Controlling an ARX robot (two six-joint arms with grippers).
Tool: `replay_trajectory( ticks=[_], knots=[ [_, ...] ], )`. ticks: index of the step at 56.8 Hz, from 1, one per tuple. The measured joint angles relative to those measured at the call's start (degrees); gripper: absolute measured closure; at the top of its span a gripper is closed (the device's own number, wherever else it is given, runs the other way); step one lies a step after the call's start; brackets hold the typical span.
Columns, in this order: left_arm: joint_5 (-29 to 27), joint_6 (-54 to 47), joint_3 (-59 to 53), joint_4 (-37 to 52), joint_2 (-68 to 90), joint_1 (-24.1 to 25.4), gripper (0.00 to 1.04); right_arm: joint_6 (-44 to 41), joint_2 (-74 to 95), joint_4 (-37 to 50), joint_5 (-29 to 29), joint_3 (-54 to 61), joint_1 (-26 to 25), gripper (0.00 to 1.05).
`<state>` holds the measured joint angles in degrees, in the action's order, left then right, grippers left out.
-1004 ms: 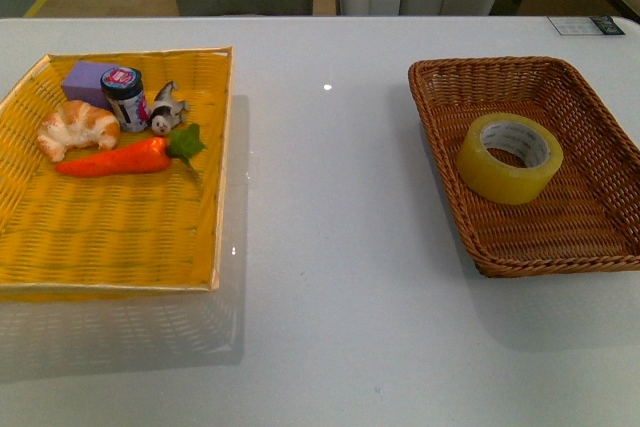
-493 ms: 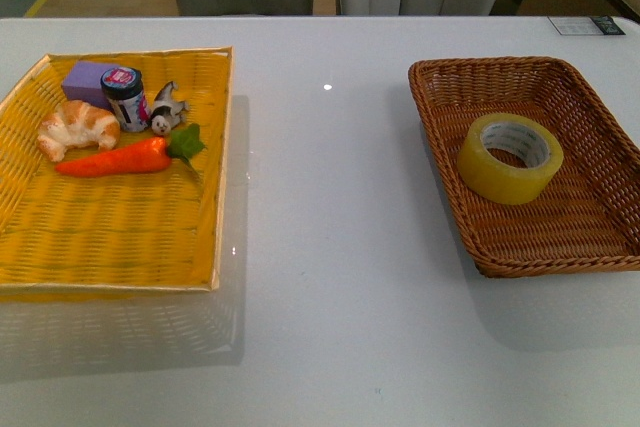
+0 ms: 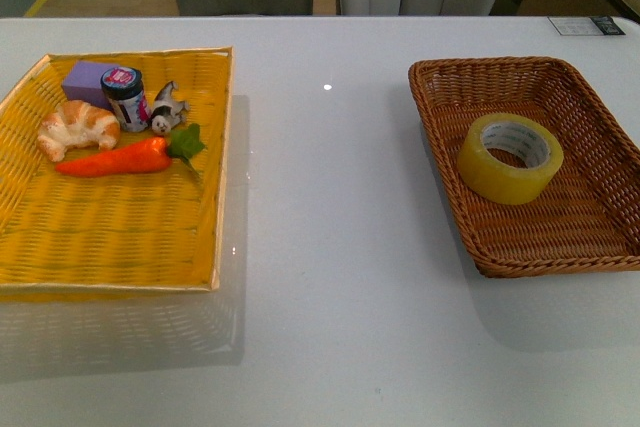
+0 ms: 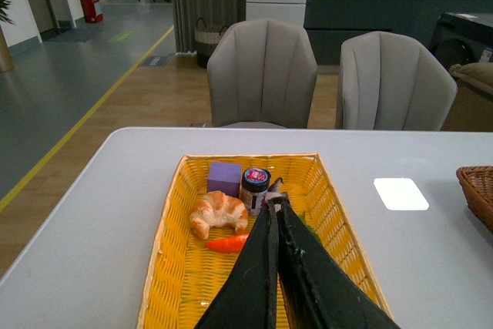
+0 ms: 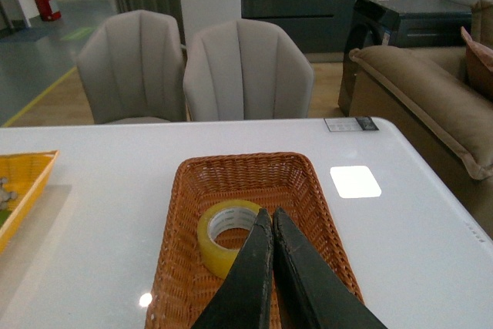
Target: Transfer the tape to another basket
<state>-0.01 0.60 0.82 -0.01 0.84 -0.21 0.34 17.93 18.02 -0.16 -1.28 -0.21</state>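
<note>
The yellow tape roll (image 3: 510, 158) lies flat inside the dark brown wicker basket (image 3: 590, 112) at the right of the table. It also shows in the right wrist view (image 5: 222, 236), in that basket (image 5: 239, 169). My right gripper (image 5: 269, 213) is shut and empty, held back short of the basket with the tape well beyond its tips. My left gripper (image 4: 275, 203) is shut and empty, held back short of the yellow tray-basket (image 4: 173, 267). Neither arm shows in the front view.
The yellow tray-basket (image 3: 120, 237) at the left holds a croissant (image 3: 77, 128), a carrot (image 3: 115, 159), a purple block (image 3: 85, 82), a small jar (image 3: 125, 97) and a small figurine (image 3: 167, 109). Grey chairs (image 5: 246, 67) stand behind the table.
</note>
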Motion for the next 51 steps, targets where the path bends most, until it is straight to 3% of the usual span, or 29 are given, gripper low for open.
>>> replay_trajectory(
  ticks=[27,31,46,51],
  knots=[
    [0.0,0.0,0.0,0.0,0.0,0.0,1.03,0.0,-8.2,-8.2,0.0,0.0,0.0,1.03],
    [0.0,0.0,0.0,0.0,0.0,0.0,1.03,0.0,-15.5,-17.2,0.2,0.0,0.0,1.03],
    [0.0,0.0,0.0,0.0,0.0,0.0,1.03,0.0,-17.6,-17.9,0.2,0.0,0.1,1.03],
    [0.0,0.0,0.0,0.0,0.0,0.0,1.02,-0.1,-17.6,-17.9,0.2,0.0,0.1,0.91]
  ],
)
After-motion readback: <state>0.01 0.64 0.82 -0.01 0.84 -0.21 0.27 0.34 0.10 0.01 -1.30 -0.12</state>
